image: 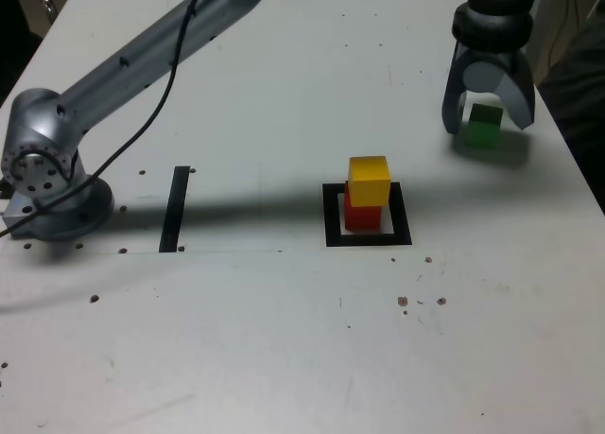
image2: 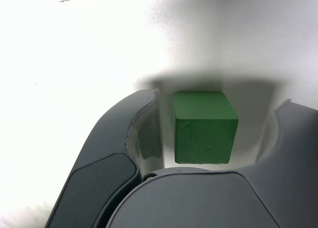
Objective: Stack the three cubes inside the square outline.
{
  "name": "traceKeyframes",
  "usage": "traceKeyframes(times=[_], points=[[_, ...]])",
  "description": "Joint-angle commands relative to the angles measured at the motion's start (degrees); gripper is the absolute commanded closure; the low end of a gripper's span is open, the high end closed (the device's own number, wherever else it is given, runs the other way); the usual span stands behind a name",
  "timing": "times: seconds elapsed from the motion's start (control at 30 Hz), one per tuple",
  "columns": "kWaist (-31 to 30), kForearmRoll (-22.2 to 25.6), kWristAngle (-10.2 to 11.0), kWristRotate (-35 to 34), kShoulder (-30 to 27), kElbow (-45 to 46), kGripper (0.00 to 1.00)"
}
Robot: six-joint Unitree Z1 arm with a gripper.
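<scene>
Now the green cube (image2: 204,127) sits right between the open jaws, nearer the nine o'clock one.

This looks like a robotics lab or test bench. A grey robot arm (image: 123,65) is bolted by its round base (image: 47,183) to a plain white table (image: 284,358), with a black cable (image: 142,131) trailing along it. The tabletop carries taped black marks, a square outline (image: 368,237) and a narrow black strip (image: 176,208), plus small coloured test cubes (image: 368,193) and scattered screw holes.
</scene>
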Motion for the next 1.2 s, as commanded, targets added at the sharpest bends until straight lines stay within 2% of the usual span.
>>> traceKeyframes(times=[0.0, 0.8, 1.17], points=[[-0.2, 0.6, 0.1, -0.1, 0.2, -0.6, 0.72], [-0.5, 1.7, -0.6, -0.4, 0.1, -1.3, 0.72], [-1.3, 2.7, -0.4, -1.1, -2.9, -0.7, 0.72]])
